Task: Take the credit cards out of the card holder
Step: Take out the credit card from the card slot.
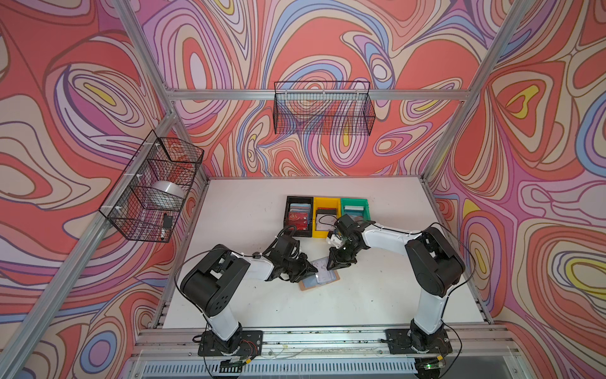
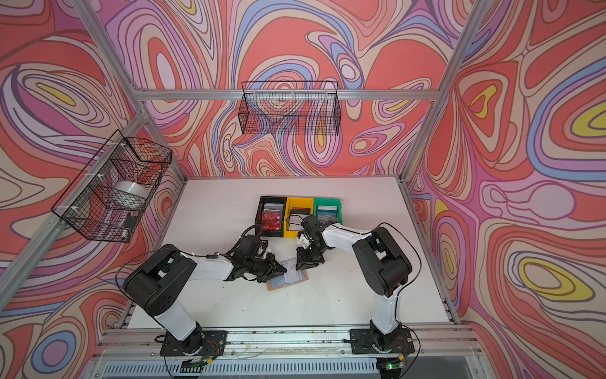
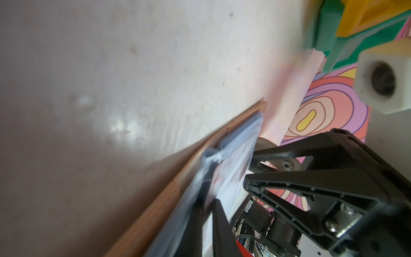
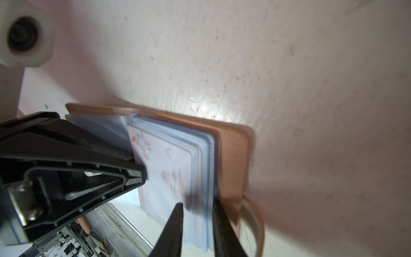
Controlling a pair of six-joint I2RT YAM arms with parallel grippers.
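My right hand [image 4: 198,207] pinches the floppy sleeve pages [image 4: 201,160] of the card holder [image 4: 231,155], my left hand [image 3: 206,204] is at the top sleeve [image 3: 233,160], though what its fingers pinch is unclear, and I'd take the stiff, slick credit card [image 4: 169,173] by its edge.

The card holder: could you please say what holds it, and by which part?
The right gripper clamps its jaws on the card holder by its stacked sleeve pages; the left gripper is at the pages too, but what its fingers pinch is unclear.

In the left wrist view you lost the left gripper [image 3: 208,207] to blur, so what its fingers pinched was unclear, and the card holder [image 3: 173,193] ran off the edge. In both top views that gripper covered part of the holder. The print on the credit cards [image 1: 299,218] in the black bin [image 1: 288,200] was too small to read.
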